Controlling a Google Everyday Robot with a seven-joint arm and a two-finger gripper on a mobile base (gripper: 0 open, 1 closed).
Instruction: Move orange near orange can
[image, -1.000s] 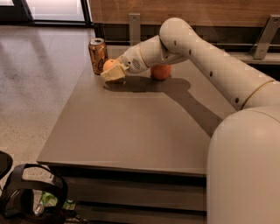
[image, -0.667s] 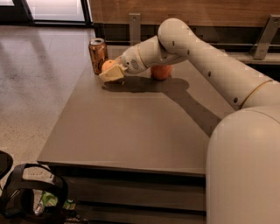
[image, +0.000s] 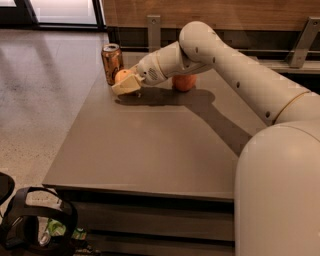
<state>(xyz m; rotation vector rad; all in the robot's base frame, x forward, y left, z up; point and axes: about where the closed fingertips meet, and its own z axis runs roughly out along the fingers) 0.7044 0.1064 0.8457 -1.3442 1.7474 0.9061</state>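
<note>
The orange (image: 121, 75) is round and evenly orange. It sits by my gripper (image: 125, 83) at the far left of the grey table (image: 150, 150). The cream fingers (image: 127, 86) are opening beside it, and it rests on the table with a shadow under it. The orange can (image: 112, 63), copper-coloured with a silver top, stands upright just left of the orange, almost touching it. My white arm reaches in from the right across the back of the table.
A red-pink apple (image: 184, 82) lies on the table behind my forearm, right of the gripper. A wooden wall panel and metal brackets run behind the table. A black headset (image: 35, 225) lies on the floor at the lower left.
The orange has moved slightly left, closer to the orange can. The can and the apple have not moved.
</note>
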